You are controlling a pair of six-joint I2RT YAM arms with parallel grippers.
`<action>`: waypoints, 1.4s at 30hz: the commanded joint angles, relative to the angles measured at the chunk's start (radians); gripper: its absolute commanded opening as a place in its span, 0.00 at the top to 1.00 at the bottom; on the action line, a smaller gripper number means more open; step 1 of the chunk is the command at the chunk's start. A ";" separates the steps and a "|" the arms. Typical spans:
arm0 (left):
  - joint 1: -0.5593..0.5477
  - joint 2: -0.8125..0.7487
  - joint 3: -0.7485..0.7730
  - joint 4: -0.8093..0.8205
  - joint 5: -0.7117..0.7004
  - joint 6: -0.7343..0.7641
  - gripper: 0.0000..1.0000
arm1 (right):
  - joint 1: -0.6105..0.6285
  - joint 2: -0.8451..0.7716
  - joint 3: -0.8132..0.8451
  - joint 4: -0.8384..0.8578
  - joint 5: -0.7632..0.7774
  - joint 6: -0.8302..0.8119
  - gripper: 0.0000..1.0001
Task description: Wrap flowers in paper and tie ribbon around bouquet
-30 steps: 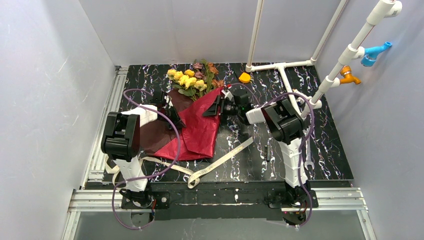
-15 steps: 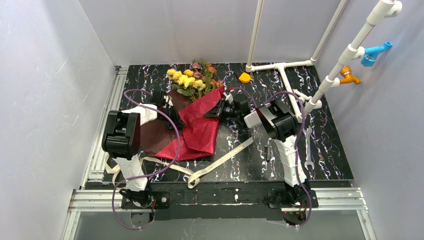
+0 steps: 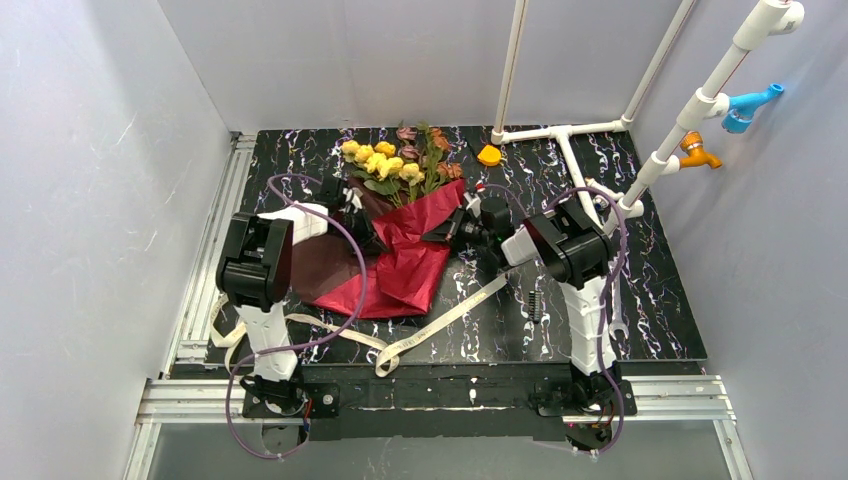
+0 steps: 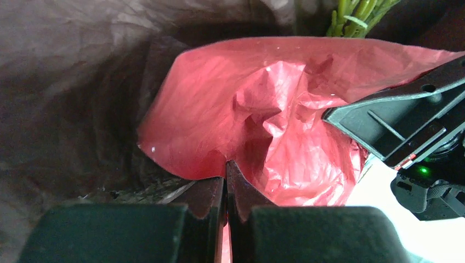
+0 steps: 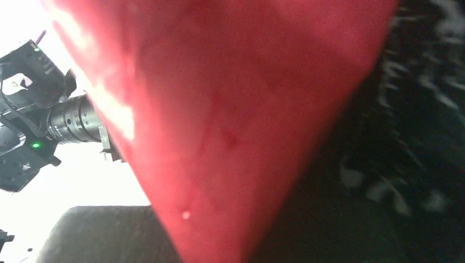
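Wrap half-formed: left gripper [image 4: 226, 176] and right gripper [image 3: 447, 228] are each clamping one side of the red paper [image 3: 410, 268], the flowers [image 3: 395, 168] are protruding beyond its far edge, and the ribbon [image 3: 455, 315] is lying untied just nearward of the paper.

Standing here, I can't make out any writing, label, brand name, number or sign in any of the three views.

The right jaws have closed on the paper [image 3: 405, 272]; the flowers [image 3: 392, 166] shifted rightward.
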 commanded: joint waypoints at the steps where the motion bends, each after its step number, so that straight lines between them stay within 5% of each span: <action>1: -0.073 0.076 0.032 -0.037 -0.050 0.007 1.00 | -0.045 -0.040 -0.065 -0.102 0.005 -0.102 0.99; 9: -0.177 0.153 0.141 -0.070 -0.053 -0.030 1.00 | -0.151 -0.134 -0.133 -0.247 -0.033 -0.238 0.99; 17: -0.198 0.046 0.088 -0.117 -0.131 -0.139 1.00 | -0.177 -0.104 0.058 -0.609 -0.113 -0.510 0.98; 32: -0.197 0.058 0.082 -0.115 -0.128 -0.183 1.00 | -0.225 -0.317 0.215 -1.153 0.187 -0.760 0.03; 38: -0.200 0.047 0.068 -0.115 -0.131 -0.186 1.00 | -0.240 -0.471 0.279 -1.297 0.333 -0.846 0.06; 42: -0.205 0.043 0.063 -0.115 -0.134 -0.184 1.00 | -0.239 -0.572 0.186 -1.175 0.254 -0.799 0.30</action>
